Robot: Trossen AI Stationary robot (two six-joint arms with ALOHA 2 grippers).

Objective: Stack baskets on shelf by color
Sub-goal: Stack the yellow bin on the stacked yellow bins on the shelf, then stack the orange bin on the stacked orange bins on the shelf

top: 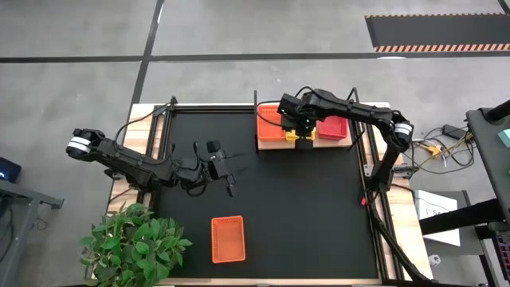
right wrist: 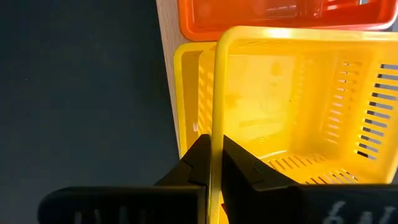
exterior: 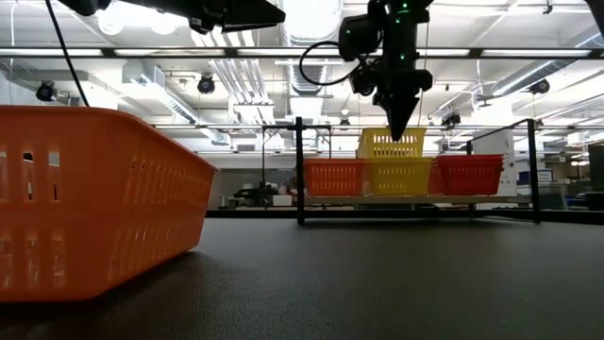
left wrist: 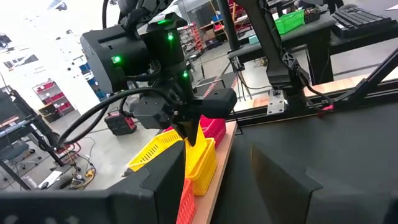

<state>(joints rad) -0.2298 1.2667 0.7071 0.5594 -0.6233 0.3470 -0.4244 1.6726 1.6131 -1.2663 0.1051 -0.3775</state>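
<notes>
On the shelf at the far edge of the surface sit three groups of baskets in a row: an orange stack at one end, a yellow stack in the middle and a red stack at the other end. The right gripper is pinched narrow on the rim of a yellow basket, holding it tilted just above the yellow stack, with one end nosing into the basket below. The held basket is shallow, with slotted mesh walls and a plain floor, and it is empty.

A lone orange basket lies near the front edge of the surface, well apart from the shelf, also empty. The left gripper hovers over the middle of the surface with its fingers spread wide, holding nothing.

The low view shows the shelf's thin black posts and the held basket raised above the row, which the high view hides under the right arm. The left wrist view shows the tilt of the held basket from the side. A potted plant stands at the front left corner, seen only from above.
</notes>
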